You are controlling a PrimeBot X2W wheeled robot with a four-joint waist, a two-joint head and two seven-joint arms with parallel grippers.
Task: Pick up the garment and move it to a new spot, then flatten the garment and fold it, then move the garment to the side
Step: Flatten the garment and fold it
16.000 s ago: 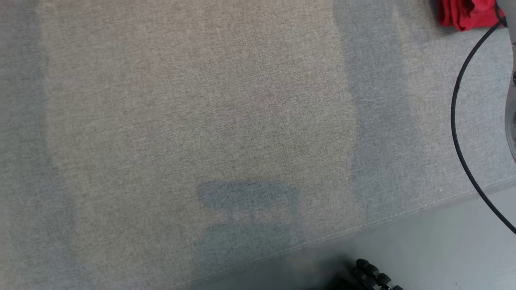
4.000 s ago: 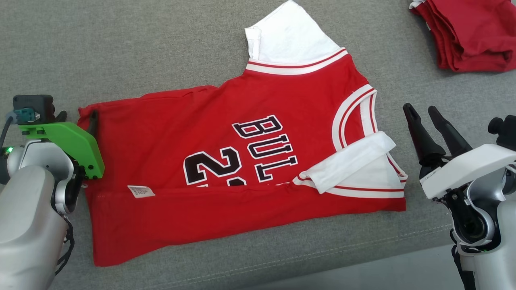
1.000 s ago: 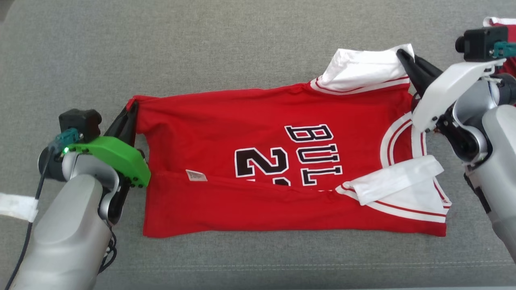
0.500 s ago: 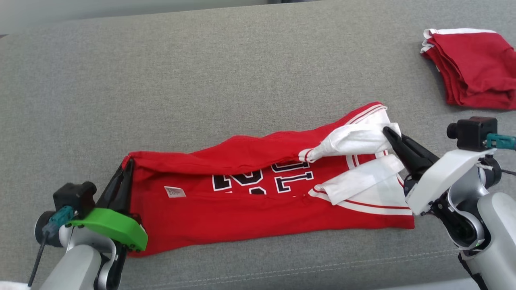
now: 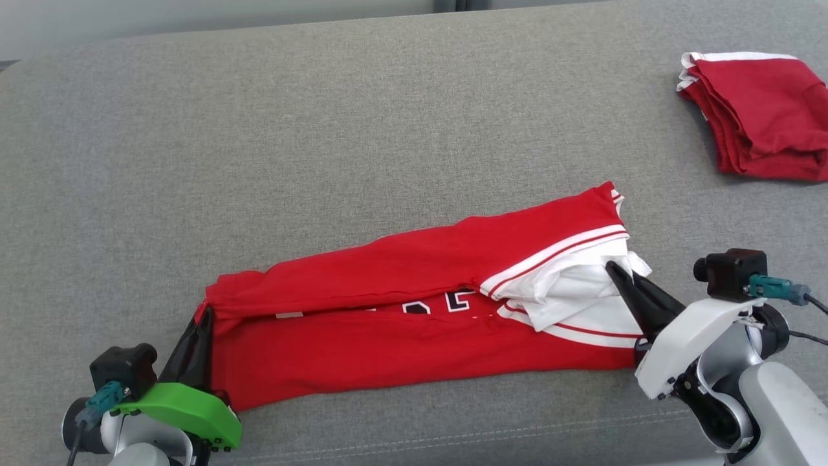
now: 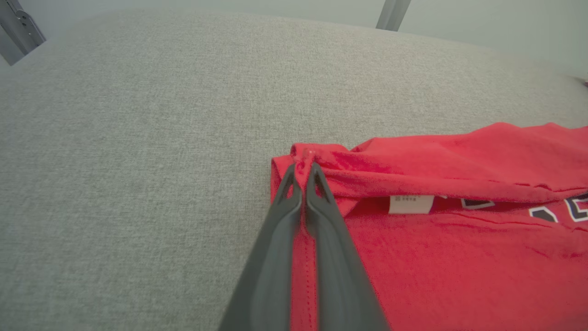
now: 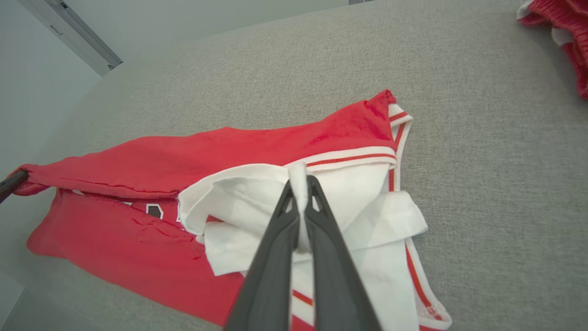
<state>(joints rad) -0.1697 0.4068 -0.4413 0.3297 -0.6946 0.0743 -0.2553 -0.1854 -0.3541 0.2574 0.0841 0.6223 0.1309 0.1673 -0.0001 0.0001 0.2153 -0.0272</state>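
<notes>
Left gripper: clamped on red jersey hem corner.
Right gripper: pinching its white shoulder fabric.
Nearby: folded red garments, well apart on grey cushion.

A folded red pile lies on the grey upholstered surface.

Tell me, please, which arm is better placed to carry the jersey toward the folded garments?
Likely right: the right gripper, shut on the jersey's white sleeve, sits nearer the folded red garments than the left gripper at the hem.
</notes>
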